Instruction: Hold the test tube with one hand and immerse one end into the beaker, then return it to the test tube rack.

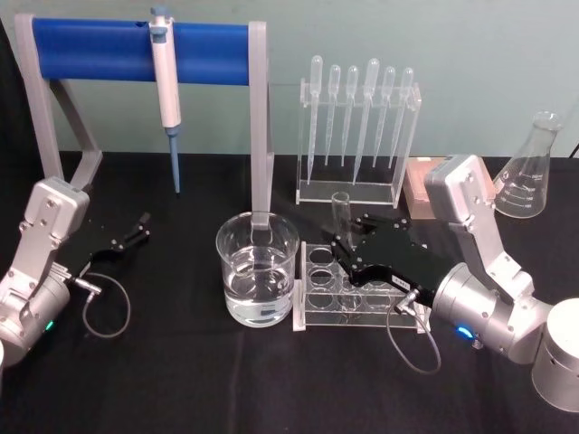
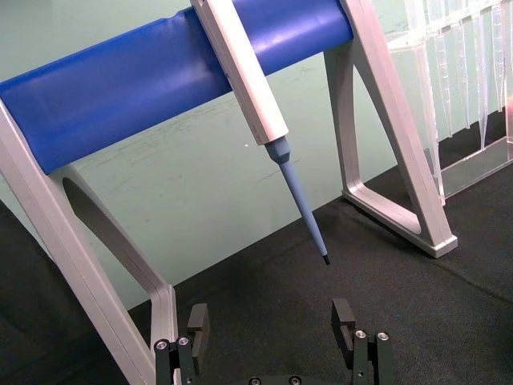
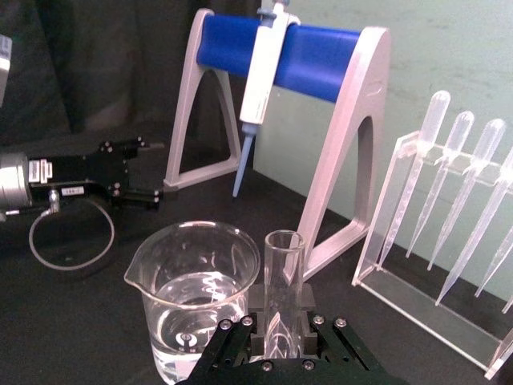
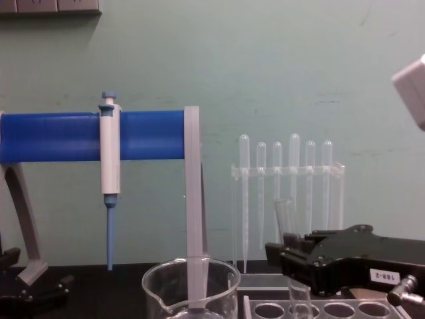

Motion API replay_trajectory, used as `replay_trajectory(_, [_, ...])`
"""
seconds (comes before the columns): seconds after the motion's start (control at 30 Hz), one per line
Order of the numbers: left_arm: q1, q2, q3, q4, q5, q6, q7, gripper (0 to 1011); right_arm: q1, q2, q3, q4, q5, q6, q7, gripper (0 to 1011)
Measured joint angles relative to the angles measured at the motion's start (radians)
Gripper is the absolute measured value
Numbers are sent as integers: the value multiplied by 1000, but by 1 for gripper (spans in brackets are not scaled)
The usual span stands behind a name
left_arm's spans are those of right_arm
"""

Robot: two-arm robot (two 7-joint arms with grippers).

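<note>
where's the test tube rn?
Head view, right of centre: the test tube stands upright in the right gripper, over the clear rack, just right of the beaker.

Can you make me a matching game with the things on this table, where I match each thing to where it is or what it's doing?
Things:
1. test tube
2. beaker
3. micropipette
4. left hand

Places or states:
A. hanging on the blue stand
B. open and holding nothing, at the table's left side
C. held upright in the right hand, over the clear rack
D. standing on the table with water inside

Right pairs: 1-C, 2-D, 3-A, 4-B
</note>
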State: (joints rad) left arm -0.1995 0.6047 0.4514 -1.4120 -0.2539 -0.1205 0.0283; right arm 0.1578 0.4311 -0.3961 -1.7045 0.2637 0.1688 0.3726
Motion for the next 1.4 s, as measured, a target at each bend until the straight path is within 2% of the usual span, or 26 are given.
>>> replay_trajectory(0.1, [0, 0, 0, 0, 0, 0, 0, 1000, 7, 0, -4, 2, -3, 17, 3, 282])
replay_trajectory(0.17, [0, 0, 0, 0, 0, 0, 0, 1000, 9, 0, -5, 2, -6, 30, 3, 386])
replay_trajectory(0.23, [0, 0, 0, 0, 0, 0, 0, 1000, 2, 0, -2, -2, -6, 35, 1, 426])
replay_trajectory(0.3, [0, 0, 0, 0, 0, 0, 0, 1000, -9, 3, 3, -12, -6, 38, -4, 509])
replay_trajectory(0.37, [0, 0, 0, 0, 0, 0, 0, 1000, -37, 12, 12, -37, -6, 43, -16, 544])
replay_trajectory(0.43, [0, 0, 0, 0, 0, 0, 0, 1000, -67, 22, 23, -63, -8, 48, -28, 630])
replay_trajectory(0.5, [0, 0, 0, 0, 0, 0, 0, 1000, -127, 38, 42, -112, -11, 50, -47, 671])
replay_trajectory(0.53, [0, 0, 0, 0, 0, 0, 0, 1000, -142, 41, 47, -124, -11, 50, -51, 731])
replay_trajectory(0.63, [0, 0, 0, 0, 0, 0, 0, 1000, -192, 51, 66, -159, -18, 43, -70, 787])
replay_trajectory(0.67, [0, 0, 0, 0, 0, 0, 0, 1000, -220, 54, 79, -178, -27, 34, -85, 842])
replay_trajectory(0.73, [0, 0, 0, 0, 0, 0, 0, 1000, -245, 54, 97, -192, -35, 17, -103, 875])
replay_trajectory(0.77, [0, 0, 0, 0, 0, 0, 0, 1000, -264, 51, 117, -198, -43, -4, -122, 924])
replay_trajectory(0.83, [0, 0, 0, 0, 0, 0, 0, 1000, -275, 45, 134, -199, -53, -24, -143, 959])
replay_trajectory(0.87, [0, 0, 0, 0, 0, 0, 0, 1000, -279, 37, 150, -193, -64, -42, -161, 1000])
replay_trajectory(0.93, [0, 0, 0, 0, 0, 0, 0, 1000, -276, 19, 170, -171, -86, -65, -196, 1002])
replay_trajectory(1.03, [0, 0, 0, 0, 0, 0, 0, 1000, -264, -4, 188, -139, -120, -76, -247, 1002])
replay_trajectory(1.17, [0, 0, 0, 0, 0, 0, 0, 1000, -239, -52, 215, -65, -199, -79, -358, 1002])
replay_trajectory(1.2, [0, 0, 0, 0, 0, 0, 0, 1000, -239, -52, 215, -65, -199, -79, -358, 1002])
replay_trajectory(1.27, [0, 0, 0, 0, 0, 0, 0, 1000, -224, -86, 231, -5, -240, -90, -426, 1002])
replay_trajectory(1.4, [0, 0, 0, 0, 0, 0, 0, 1000, -210, -111, 240, 61, -262, -102, -455, 1002])
